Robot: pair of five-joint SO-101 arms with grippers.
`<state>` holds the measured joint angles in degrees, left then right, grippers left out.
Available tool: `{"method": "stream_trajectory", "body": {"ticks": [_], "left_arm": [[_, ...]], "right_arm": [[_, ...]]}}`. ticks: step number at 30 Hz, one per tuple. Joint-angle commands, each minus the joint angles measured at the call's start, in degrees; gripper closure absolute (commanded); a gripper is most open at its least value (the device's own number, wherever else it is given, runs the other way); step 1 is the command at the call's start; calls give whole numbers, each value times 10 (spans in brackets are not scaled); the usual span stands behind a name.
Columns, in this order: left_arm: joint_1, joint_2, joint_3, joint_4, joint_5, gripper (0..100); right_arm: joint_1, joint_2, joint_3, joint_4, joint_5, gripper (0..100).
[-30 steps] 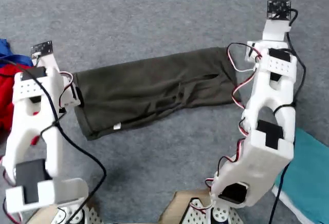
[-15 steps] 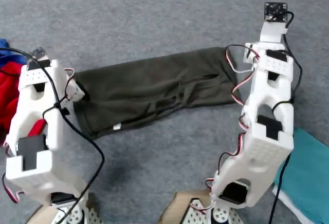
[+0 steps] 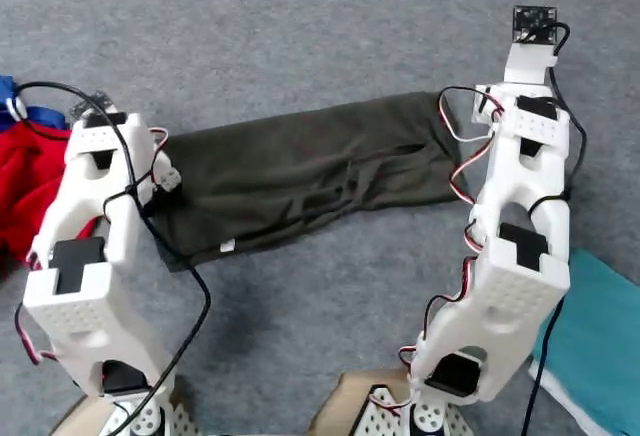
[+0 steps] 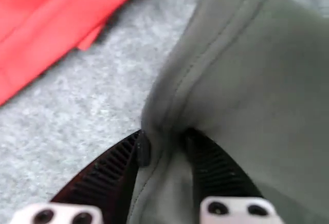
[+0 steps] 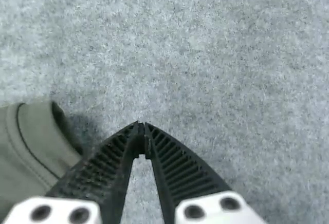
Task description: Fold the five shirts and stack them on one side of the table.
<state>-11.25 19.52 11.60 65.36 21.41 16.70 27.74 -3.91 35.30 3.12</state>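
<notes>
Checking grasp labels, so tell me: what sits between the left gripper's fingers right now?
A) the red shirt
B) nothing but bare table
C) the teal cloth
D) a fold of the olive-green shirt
D: in the left wrist view the left gripper pinches a raised fold at the edge of the olive-green shirt, while the red shirt lies apart from it on the grey table.

red shirt (image 3: pixel 25 186) edge-cropped; teal cloth (image 3: pixel 600 326) edge-cropped; olive shirt (image 3: pixel 300 166) end under left arm
</notes>
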Motion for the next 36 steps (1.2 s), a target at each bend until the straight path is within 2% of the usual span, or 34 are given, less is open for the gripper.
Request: {"method": "stream_trajectory", "body": {"ticks": [1,4,8,11,15,20,28,32,36], "left_arm": [[28,2,-5,-5,6,883],[36,-3,-8,-2,9,898],[33,-3,-47,14,9,982],[47,-3,-91,45,9,981],[58,-3,-157,84,9,981],[6,1,-215,128,-7,981],[-113,1,-222,130,-72,981],[-138,-3,-222,130,-84,981],[-125,-3,-255,156,-79,980]], "right_arm": [[11,-6,-29,2,-4,994],[15,-7,-30,2,-4,994],[33,-7,-31,-3,-4,994],[43,-7,-31,-4,-7,994],[60,-6,-40,-5,-48,994],[80,-4,-44,-7,-65,994],[76,-4,-44,-7,-64,994],[75,-4,-44,-7,-64,994],[75,-3,-44,-7,-63,994]]}}
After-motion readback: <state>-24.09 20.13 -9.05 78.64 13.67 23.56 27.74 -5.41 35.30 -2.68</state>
